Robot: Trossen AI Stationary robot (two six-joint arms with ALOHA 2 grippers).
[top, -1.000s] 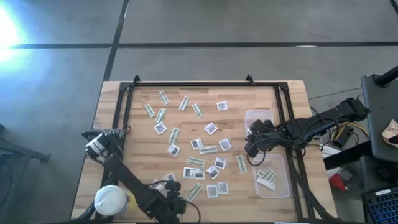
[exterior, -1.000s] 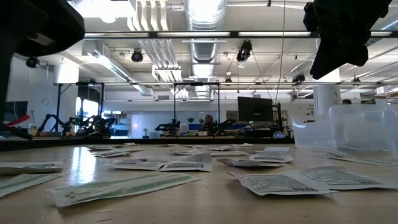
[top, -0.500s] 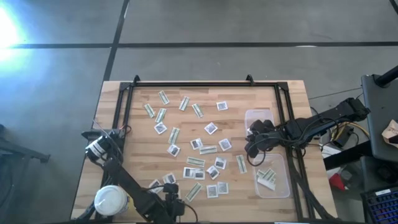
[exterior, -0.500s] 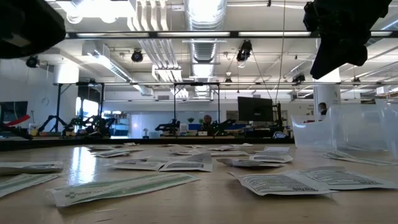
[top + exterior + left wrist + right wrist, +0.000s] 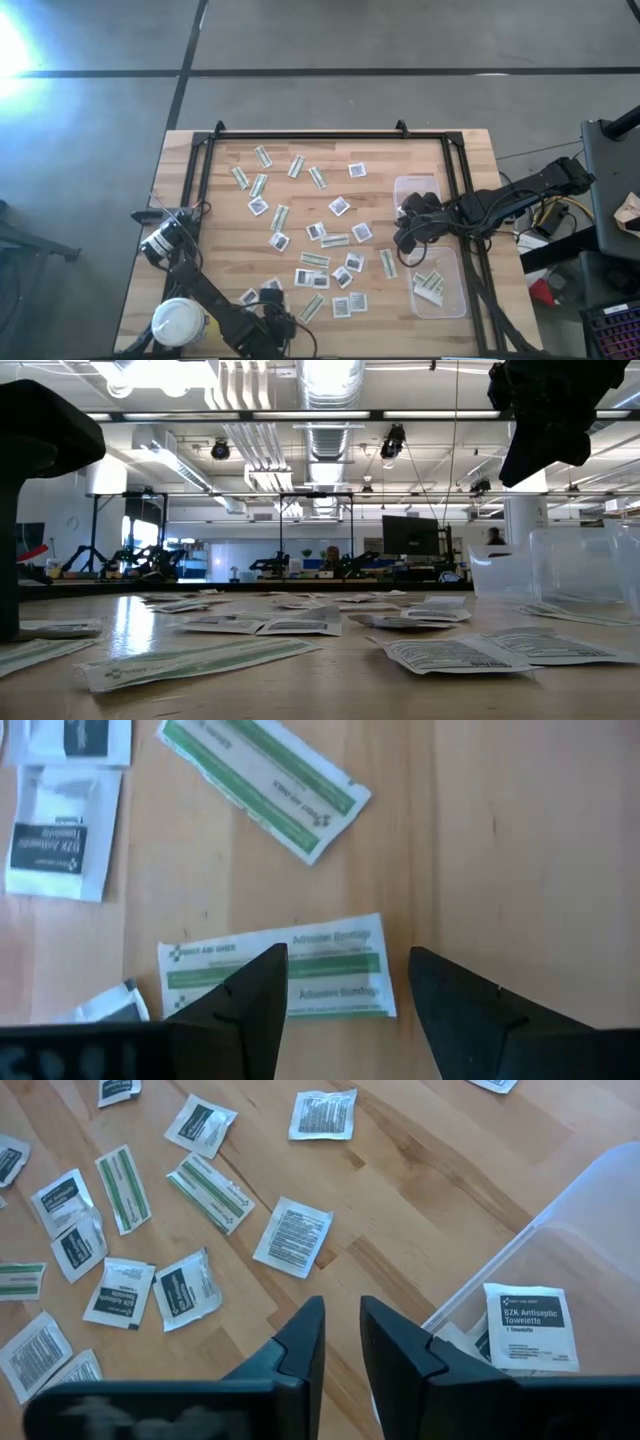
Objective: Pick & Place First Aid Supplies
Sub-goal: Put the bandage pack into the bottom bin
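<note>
- Bandage strip (image 5: 275, 972) lies flat on the desk (image 5: 520, 840), directly under my left hand (image 5: 345, 982), whose fingers stand half open and empty.
- Its long axis runs across the gap between the fingers, not along it; I judge a wrist turn is needed first.
- Left hand is clearly the nearer one.
- Right hand (image 5: 340, 1325), fingers nearly together and holding nothing, hovers by the clear tub (image 5: 560, 1270).

Wooden table (image 5: 470, 150) bears scattered packets (image 5: 339, 206), tubs (image 5: 448, 296), jar (image 5: 178, 322).
</note>
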